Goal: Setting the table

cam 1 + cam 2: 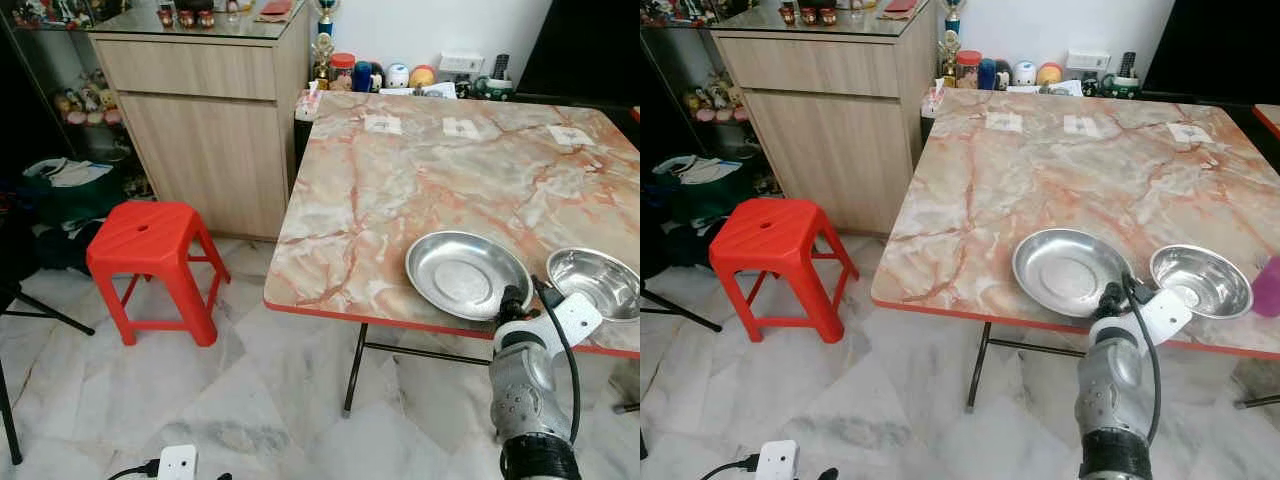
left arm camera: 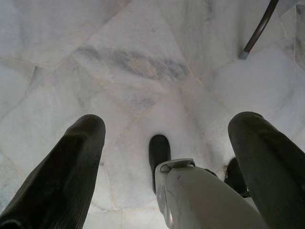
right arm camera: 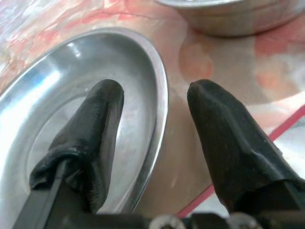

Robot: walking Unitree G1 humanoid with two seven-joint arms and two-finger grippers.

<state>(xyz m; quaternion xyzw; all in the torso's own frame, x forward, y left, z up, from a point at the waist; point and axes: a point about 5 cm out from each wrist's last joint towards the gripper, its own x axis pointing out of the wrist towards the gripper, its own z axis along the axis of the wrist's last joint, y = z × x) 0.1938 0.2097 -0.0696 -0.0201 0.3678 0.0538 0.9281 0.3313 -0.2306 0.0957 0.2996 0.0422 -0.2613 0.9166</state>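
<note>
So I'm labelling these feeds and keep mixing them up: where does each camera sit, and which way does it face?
Left eye: on the head, looking forward and down at the table, plate, bowl; right arm shows.
Right eye: beside it, same scene, also showing the stool.
Left wrist: on the left arm, facing the floor past the open left end effector.
Right wrist: on the right arm, with the open right end effector straddling the plate's rim.
The eyes and right wrist share plate and bowl.
</note>
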